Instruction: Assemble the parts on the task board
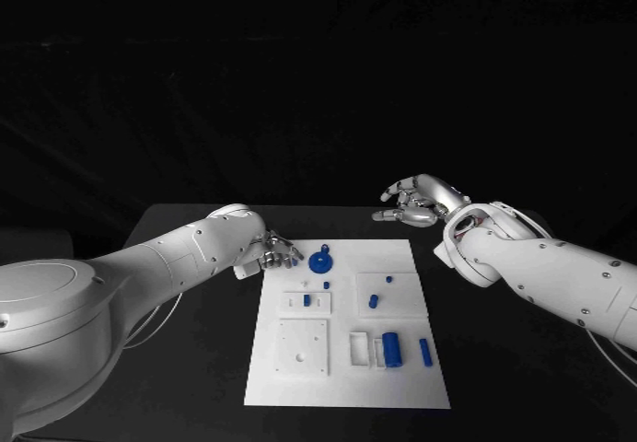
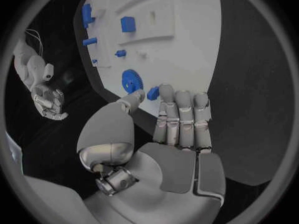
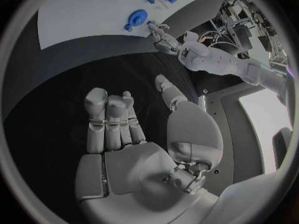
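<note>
Fingers of left hand (image 1: pixel 275 250) bent and together, empty, beside round blue gear part (image 1: pixel 320 262) at 11 o'clock on white task board (image 1: pixel 399 387), likely about to grasp the small blue part between thumb and fingers. Right hand (image 1: pixel 417 201) curled, empty, off-board at 1 o'clock.

Pretty bare setup, honestly: everything is laid out on a black table (image 1: pixel 511 373) with a matte top, and its far edge can be made out as a faint straight line in the head view. Behind it, the whole background is taken up by a dark, slightly wrinkled-looking backdrop (image 1: pixel 318 92). The scene is lit dimly from the front, and the corners are left in shadow.
</note>
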`<state>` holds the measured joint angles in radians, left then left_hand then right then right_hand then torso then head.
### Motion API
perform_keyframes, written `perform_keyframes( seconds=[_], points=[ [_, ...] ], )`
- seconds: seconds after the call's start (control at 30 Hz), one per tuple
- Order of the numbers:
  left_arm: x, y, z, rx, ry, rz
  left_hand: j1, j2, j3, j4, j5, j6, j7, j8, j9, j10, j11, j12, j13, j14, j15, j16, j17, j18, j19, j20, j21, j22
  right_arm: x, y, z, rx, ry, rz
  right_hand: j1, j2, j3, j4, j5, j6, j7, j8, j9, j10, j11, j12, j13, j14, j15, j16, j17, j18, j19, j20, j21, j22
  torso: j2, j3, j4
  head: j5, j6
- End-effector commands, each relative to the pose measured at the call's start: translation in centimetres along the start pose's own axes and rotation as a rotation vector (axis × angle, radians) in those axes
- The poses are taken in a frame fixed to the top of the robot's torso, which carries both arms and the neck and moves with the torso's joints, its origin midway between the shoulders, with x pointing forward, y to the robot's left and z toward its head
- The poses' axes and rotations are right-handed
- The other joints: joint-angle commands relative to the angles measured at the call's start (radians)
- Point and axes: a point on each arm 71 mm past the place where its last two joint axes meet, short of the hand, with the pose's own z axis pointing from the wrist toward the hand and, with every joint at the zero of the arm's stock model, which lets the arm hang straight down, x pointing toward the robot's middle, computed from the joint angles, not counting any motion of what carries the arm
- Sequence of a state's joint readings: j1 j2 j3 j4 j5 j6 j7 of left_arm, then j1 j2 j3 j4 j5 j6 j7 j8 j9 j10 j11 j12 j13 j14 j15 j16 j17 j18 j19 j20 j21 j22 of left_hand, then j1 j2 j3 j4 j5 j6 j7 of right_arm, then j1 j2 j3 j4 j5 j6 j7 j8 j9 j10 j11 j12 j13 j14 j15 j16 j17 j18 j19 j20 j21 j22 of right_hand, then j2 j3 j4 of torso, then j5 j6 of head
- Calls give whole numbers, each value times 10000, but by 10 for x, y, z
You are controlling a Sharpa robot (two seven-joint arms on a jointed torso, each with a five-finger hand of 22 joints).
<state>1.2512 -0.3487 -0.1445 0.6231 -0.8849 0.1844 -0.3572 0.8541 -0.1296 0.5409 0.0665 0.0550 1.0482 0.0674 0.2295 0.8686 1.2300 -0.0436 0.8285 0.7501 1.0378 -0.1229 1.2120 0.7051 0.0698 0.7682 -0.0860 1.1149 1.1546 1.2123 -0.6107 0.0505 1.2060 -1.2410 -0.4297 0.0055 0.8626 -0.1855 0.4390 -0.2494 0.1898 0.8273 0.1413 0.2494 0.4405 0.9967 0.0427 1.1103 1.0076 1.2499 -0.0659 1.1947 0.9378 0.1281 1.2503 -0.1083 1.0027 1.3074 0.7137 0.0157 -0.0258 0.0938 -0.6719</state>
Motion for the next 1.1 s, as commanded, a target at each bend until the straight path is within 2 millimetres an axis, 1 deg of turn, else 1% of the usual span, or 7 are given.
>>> perform_keyframes(
  seconds=[0.03, 0.27, 0.4, 0.53, 0.73, 0.93, 1.1],
  points=[
    [2, -2, 0, 152, 148, -32, 7, 145, -15, -108, -62, -88, -17, 60, -13, -59, -3, -65, 10, -82, 12, 72, -18, -145, -71, -1290, 32, -18, 1, 2, 0, -87, 106, -2, 3, 90, -9, 24, 26, -112, 188, 44, 5, -21, 30, 21, -15, -49, 4, -40, -17, 1336, -15, -38, -61, 44, 3, 4, 4, -15, 9],
    [2, -4, 0, 219, 150, -27, 82, 376, -37, -289, -62, -93, -15, 77, -33, -64, -1, -63, 10, -93, 16, 90, -38, -147, -93, -1282, 44, -27, 1, 2, 0, -85, 112, -1, 2, 92, -10, 27, 25, -112, 188, 44, 4, -21, 30, 24, -19, -48, 4, -40, -17, 1336, -14, -38, -62, 45, -1, 0, 7, -15, -12],
    [3, -5, 1, 290, 102, -78, 145, 565, -28, -424, -61, -99, -12, 86, -47, -62, 1, -59, 11, -97, 17, 103, -50, -149, -104, -1279, 55, -32, 1, 2, 0, -77, 119, -1, 2, 94, -10, 28, 25, -112, 188, 44, 4, -20, 29, 26, -21, -47, 4, -40, -17, 1336, -13, -38, -62, 46, -2, 5, -4, -6, -11],
    [1, -4, 1, 324, -14, -261, 260, 737, 6, -640, -57, -206, 8, 37, -93, -69, 16, -60, 9, -105, 18, 113, -67, -147, -120, -1279, 63, -41, 1, 1, 0, -68, 129, -3, 0, 97, -10, 32, 25, -111, 188, 45, 4, -20, 29, 27, -23, -47, 4, -39, -17, 1336, -12, -38, -63, 46, -2, 1, -7, -13, -14],
    [0, -3, 1, 347, -40, -379, 320, 843, 27, -843, -55, -239, 34, 19, -139, -87, 43, -77, -4, -122, 27, 111, -94, -160, -138, -1269, 68, -53, 1, 1, 1, -57, 140, -5, -3, 99, -11, 36, 25, -111, 188, 45, 4, -20, 29, 30, -27, -45, 4, -39, -17, 1336, -11, -38, -64, 47, 0, 3, 9, -21, -16],
    [-1, -1, 1, 303, -80, -409, 304, 779, 3, -952, -56, -245, 42, 16, -166, -101, 50, -91, -15, -123, 33, 118, -108, -172, -145, -1261, 73, -61, 2, 1, 1, -53, 144, -6, -3, 100, -11, 37, 25, -112, 188, 45, 4, -20, 29, 32, -29, -45, 4, -39, -17, 1337, -10, -38, -64, 48, 3, 2, 11, -20, -18],
    [-1, -1, 1, 269, -83, -414, 140, 466, -73, -967, -58, -236, 40, 21, -203, -96, 48, -94, -23, -110, 35, 136, -125, -181, -130, -1258, 80, -81, 2, 1, 1, -48, 134, -9, -3, 98, -13, 38, 24, -113, 188, 44, 4, -20, 29, 34, -32, -45, 4, -39, -17, 1336, -10, -38, -65, 48, -1, 2, 0, -16, -13]
  ],
)
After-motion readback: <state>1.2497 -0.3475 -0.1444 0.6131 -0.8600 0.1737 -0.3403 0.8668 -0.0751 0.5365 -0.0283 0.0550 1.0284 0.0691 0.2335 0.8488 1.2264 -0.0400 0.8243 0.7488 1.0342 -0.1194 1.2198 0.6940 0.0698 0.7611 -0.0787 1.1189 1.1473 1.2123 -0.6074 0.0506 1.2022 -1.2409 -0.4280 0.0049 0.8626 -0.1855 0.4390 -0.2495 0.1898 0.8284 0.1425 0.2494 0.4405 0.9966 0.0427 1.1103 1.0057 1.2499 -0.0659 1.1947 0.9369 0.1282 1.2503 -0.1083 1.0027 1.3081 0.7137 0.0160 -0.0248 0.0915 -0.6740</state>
